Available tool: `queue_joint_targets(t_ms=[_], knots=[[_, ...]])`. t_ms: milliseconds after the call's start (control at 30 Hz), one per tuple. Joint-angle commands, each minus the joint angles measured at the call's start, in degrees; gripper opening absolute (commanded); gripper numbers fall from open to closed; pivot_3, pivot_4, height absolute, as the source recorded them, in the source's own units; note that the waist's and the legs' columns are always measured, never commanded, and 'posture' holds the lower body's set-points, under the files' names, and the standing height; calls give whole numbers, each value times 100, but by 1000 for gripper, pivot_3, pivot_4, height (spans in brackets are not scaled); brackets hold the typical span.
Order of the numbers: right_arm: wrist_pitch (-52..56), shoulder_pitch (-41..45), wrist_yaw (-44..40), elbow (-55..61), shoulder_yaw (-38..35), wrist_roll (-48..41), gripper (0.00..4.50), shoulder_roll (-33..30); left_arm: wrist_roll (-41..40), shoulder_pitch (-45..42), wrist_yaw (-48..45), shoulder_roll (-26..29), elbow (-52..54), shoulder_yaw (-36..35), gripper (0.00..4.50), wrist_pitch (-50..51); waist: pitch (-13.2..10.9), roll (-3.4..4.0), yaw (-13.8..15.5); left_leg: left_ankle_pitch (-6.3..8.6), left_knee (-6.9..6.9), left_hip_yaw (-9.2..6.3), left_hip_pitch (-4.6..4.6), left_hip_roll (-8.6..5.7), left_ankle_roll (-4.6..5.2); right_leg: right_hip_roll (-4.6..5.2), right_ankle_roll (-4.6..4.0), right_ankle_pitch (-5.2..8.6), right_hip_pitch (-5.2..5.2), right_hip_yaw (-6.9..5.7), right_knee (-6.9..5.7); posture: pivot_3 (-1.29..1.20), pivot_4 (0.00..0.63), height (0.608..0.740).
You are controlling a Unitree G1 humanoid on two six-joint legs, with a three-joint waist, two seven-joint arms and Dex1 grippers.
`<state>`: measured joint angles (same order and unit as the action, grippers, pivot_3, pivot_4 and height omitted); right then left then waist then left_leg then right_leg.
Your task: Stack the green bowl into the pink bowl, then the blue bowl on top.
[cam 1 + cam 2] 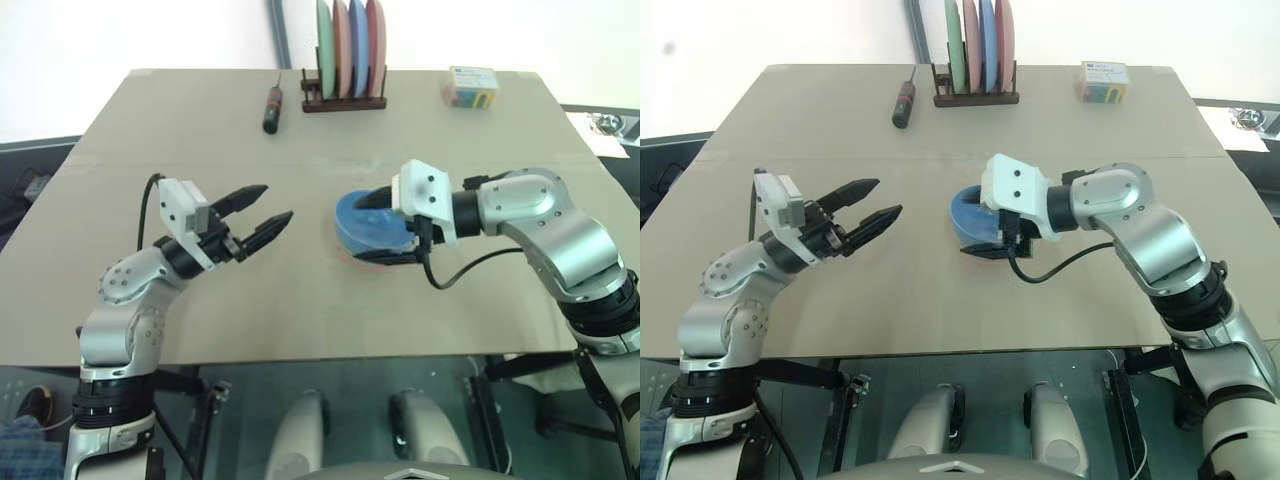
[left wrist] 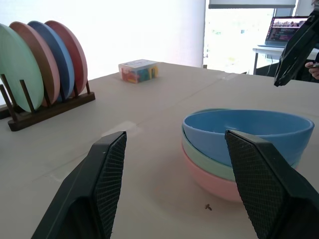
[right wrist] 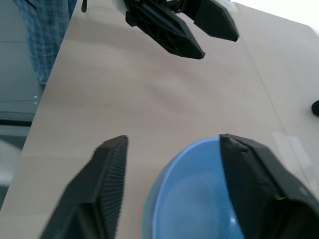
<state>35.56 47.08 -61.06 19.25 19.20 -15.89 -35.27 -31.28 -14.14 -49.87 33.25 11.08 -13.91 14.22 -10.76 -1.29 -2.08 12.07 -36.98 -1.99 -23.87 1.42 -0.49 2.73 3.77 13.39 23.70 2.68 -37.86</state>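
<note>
On the tabletop (image 1: 150, 300), three bowls sit nested near the middle.

Close over the blue bowl (image 2: 244, 130) hangs the right end effector (image 3: 172, 184), its fingers spread apart, one inside the rim and one outside, gripping nothing. The left end effector (image 1: 255, 222), also released and empty, points at the stack from well apart. From the left wrist I see the green bowl (image 2: 212, 167) and the pink bowl (image 2: 212, 185) underneath; from overhead they are mostly covered.
</note>
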Motion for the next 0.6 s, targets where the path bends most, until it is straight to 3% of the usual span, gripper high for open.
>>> queue_joint_targets(t_ms=[33,333,600], knots=[[313,46,151,-195,-773,-377,4006,-72,-81,162,27,157,283,-128,3348,96,0,0,-4,0,0,0,0,0,0,0,0,0,0,0,0,0,150,740],[647,-1356,-337,-590,-2688,-1642,4006,-998,-223,1039,-25,732,655,-530,3348,607,1,-2,28,1,11,3,-2,1,1,3,-2,1,-2,-1,14,0,150,740],[-323,-2661,-772,-961,-3559,-1690,4006,-1443,-451,1939,-89,799,1040,-1371,3348,518,1,-2,3,1,12,14,5,4,0,2,-21,15,-1,8,13,0,150,740]])
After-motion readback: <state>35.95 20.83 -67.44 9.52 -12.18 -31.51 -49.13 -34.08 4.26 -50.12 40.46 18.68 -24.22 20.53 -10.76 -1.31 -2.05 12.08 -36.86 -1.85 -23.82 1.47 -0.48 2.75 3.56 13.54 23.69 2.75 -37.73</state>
